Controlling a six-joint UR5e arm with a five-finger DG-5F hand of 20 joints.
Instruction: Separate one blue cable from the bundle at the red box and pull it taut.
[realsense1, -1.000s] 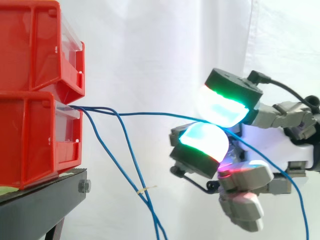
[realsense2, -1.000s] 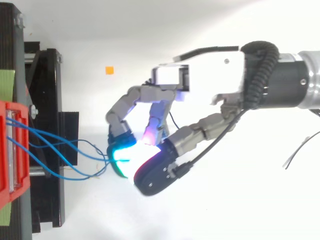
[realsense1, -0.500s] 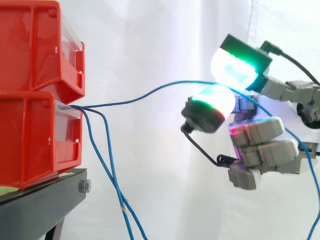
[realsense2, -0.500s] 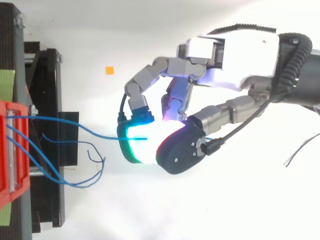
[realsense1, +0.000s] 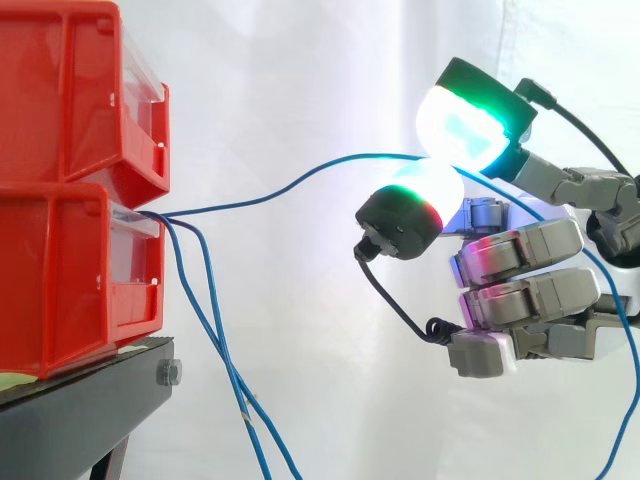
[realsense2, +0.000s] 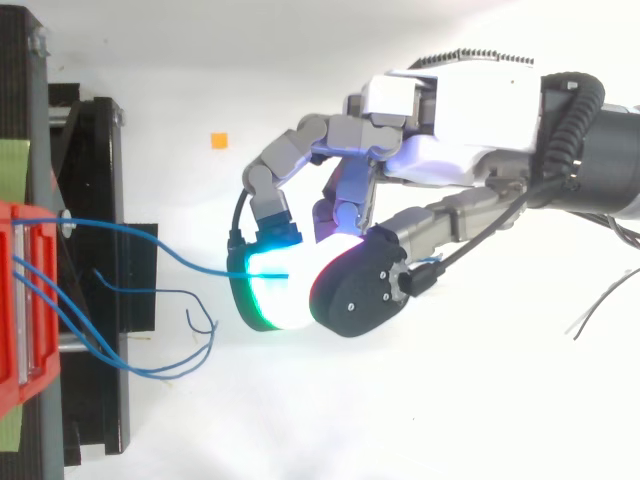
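Blue cable (realsense1: 300, 180) in hand (realsense2: 450, 120) — white curtain (realsense1: 300, 70) behind.

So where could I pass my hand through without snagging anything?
Open above the pinched blue cable, between the upper red bin and the robot's hand. Also beneath it, between the hanging cables and the hand. Crowded in front of the lower red bin, where cables fan out.

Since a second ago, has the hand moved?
Yes. The hand has risen against the red bins, lifting the pinched blue cable above the lower bin's rim.
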